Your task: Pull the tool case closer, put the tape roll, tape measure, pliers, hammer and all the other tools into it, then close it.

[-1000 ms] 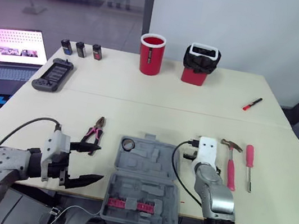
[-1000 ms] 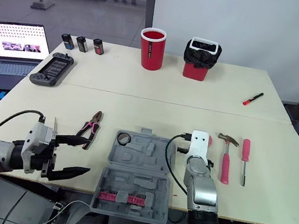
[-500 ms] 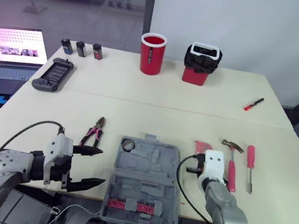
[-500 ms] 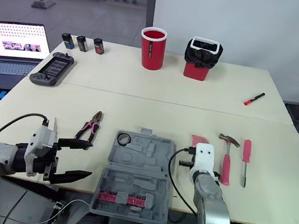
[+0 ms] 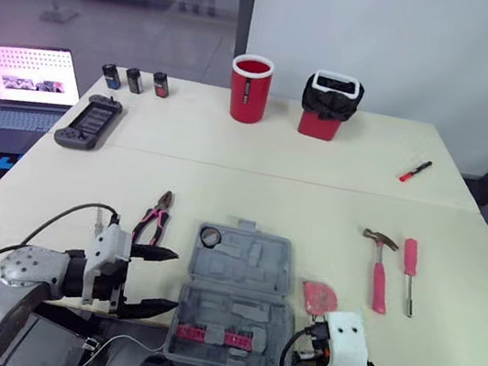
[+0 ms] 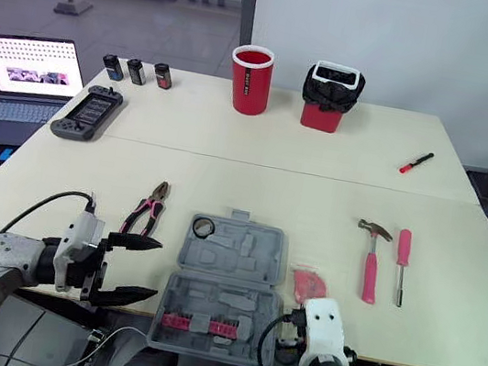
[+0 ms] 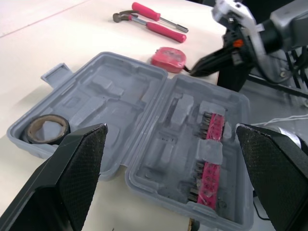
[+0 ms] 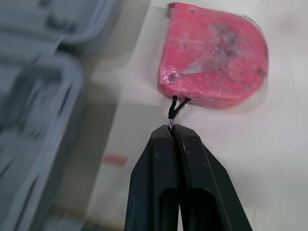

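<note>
Just ahead of the right pincer (image 8: 172, 129), the tape measure (image 8: 214, 55) lies flat on the tabletop (image 8: 250, 159), beside the tool case (image 5: 255, 259) and not in it. The right pincer is pressed fully together, with only the tape measure's thin cord (image 8: 174, 107) nipped at the very tips; nothing else is touched.

Risks, as I judge them:
- The cord is a weak hold. It could slip out, or the tape measure could swing and twist when lifted and miss its slot.
- This pincer sits near the tabletop's front edge, so dragging by the cord could pull the tape measure off.
- The case's near half seems to sit at or over that edge, so pressing into it could tip it.

The left pincer (image 5: 175, 280) is spread wide and empty, touching nothing, with the case's side just ahead of its tips. The tape roll (image 5: 210, 235) is in the case, beyond that pincer. The pliers (image 5: 153, 218) are close beside the left pincer, on the tabletop. The hammer (image 5: 379, 269) and screwdriver (image 5: 409, 269) lie beyond the right pincer, outside the case.
</note>
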`<state>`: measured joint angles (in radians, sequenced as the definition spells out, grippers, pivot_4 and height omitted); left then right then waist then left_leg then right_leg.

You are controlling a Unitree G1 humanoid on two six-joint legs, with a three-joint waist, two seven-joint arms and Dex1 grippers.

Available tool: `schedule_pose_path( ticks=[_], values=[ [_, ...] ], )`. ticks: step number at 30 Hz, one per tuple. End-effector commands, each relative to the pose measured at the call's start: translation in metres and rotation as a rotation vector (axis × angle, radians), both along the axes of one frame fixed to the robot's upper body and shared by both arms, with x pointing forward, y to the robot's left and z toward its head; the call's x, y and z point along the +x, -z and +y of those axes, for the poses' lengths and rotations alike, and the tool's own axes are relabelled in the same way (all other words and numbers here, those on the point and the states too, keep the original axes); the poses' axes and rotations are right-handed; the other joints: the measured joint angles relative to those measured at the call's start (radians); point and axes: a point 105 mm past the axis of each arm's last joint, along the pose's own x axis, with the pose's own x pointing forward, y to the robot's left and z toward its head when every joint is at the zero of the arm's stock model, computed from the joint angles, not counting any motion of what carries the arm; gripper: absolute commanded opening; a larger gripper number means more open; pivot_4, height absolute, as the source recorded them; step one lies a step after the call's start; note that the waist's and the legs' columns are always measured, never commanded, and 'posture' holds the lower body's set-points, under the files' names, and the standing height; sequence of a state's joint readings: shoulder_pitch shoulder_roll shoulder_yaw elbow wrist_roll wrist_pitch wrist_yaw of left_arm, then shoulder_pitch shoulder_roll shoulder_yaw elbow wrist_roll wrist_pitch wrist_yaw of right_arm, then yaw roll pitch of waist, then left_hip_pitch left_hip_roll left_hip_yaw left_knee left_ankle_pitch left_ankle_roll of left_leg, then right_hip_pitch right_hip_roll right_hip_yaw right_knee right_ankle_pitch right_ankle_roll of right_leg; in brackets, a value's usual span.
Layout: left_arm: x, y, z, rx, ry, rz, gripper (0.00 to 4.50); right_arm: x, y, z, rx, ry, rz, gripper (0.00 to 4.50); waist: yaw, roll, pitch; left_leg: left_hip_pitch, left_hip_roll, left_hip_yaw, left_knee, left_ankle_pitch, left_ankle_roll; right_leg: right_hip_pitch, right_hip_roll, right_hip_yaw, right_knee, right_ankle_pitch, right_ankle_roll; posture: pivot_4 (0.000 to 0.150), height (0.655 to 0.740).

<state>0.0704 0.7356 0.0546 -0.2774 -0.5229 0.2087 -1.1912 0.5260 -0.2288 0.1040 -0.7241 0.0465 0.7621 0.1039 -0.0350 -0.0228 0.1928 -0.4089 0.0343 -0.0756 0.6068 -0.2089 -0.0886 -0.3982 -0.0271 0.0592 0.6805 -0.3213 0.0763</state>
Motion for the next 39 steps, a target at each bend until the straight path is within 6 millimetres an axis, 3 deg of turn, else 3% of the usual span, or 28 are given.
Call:
schedule_pose_path(
  ticks=[1,7,8,10,12,17,20,23,29,34,39],
  values=[
    [0.001,-0.005,-0.003,-0.002,0.026,-0.031,4.5,-0.01,-0.002,0.003,0.01,0.011,0.016,0.08,0.001,0.0,0.0,0.0,0.0,0.0,-0.001,0.0,0.0,-0.001,0.0,0.0,0.0,0.0,0.0,0.15,0.7387],
    [0.002,-0.006,-0.006,-0.006,0.043,-0.034,4.5,-0.014,-0.002,0.004,0.018,0.024,0.025,0.08,0.003,0.0,0.0,0.0,0.0,-0.001,-0.004,0.0,0.0,-0.001,0.001,-0.001,0.0,-0.002,0.0,0.15,0.7387],
    [0.002,-0.006,-0.006,-0.005,0.045,-0.035,4.5,-0.013,-0.002,0.003,0.011,0.029,0.019,0.33,0.003,0.0,0.0,0.0,0.0,-0.001,-0.004,0.0,0.0,-0.001,0.001,-0.001,0.0,-0.002,0.0,0.15,0.7387],
    [0.002,-0.006,-0.006,-0.003,0.046,-0.036,4.5,-0.013,-0.004,0.002,0.01,0.032,0.014,0.98,0.003,0.0,0.0,0.0,0.0,-0.001,-0.004,0.0,0.0,-0.001,0.001,-0.001,0.0,-0.002,0.0,0.15,0.7387],
    [0.003,-0.007,-0.006,-0.004,0.045,-0.036,4.5,-0.01,-0.009,0.0,0.018,0.038,-0.005,1.93,0.002,0.0,0.0,0.0,0.0,-0.001,-0.004,0.0,0.0,-0.001,0.001,-0.001,0.0,-0.002,0.0,0.15,0.7387],
    [0.004,-0.007,-0.006,-0.001,0.044,-0.037,4.5,-0.004,-0.048,-0.012,0.001,-0.062,-0.106,4.35,0.001,0.0,0.0,0.0,-0.001,0.0,-0.003,0.0,0.0,0.0,0.001,-0.001,0.0,-0.002,0.0,0.15,0.7387],
    [0.004,-0.007,-0.007,-0.004,0.042,-0.034,4.5,0.009,-0.076,-0.019,-0.076,-0.36,-0.158,4.44,-0.008,0.0,0.0,0.0,-0.001,0.0,0.001,0.0,0.0,0.001,0.001,-0.001,0.0,-0.001,0.001,0.15,0.7387],
    [0.004,-0.006,-0.008,-0.005,0.045,-0.031,4.5,0.024,-0.088,-0.024,-0.119,-0.623,-0.139,4.44,-0.009,-0.001,0.001,0.003,-0.001,0.002,0.006,0.0,0.0,0.005,0.001,0.0,0.0,-0.001,0.004,0.15,0.7387],
    [0.005,-0.007,-0.01,-0.008,0.044,-0.036,4.5,0.051,-0.08,-0.036,-0.289,-1.1,0.037,4.44,-0.005,0.0,0.003,0.003,-0.001,0.002,0.007,0.0,0.001,0.007,0.001,-0.001,0.0,-0.001,0.004,0.15,0.7387],
    [0.004,-0.008,-0.01,-0.014,0.024,-0.046,4.5,0.078,-0.08,-0.041,-0.402,-1.311,0.095,4.44,-0.009,0.002,0.004,0.001,-0.001,0.002,0.006,-0.002,0.004,0.005,0.001,0.0,0.0,0.002,0.005,0.15,0.7387],
    [-0.003,-0.006,-0.008,-0.017,-0.009,-0.045,4.5,0.087,-0.071,-0.04,-0.459,-1.483,0.14,4.44,-0.007,0.003,0.004,0.002,-0.001,0.002,0.005,-0.003,0.007,0.005,0.002,-0.001,0.0,0.002,0.007,0.15,0.7387]
  ],
)
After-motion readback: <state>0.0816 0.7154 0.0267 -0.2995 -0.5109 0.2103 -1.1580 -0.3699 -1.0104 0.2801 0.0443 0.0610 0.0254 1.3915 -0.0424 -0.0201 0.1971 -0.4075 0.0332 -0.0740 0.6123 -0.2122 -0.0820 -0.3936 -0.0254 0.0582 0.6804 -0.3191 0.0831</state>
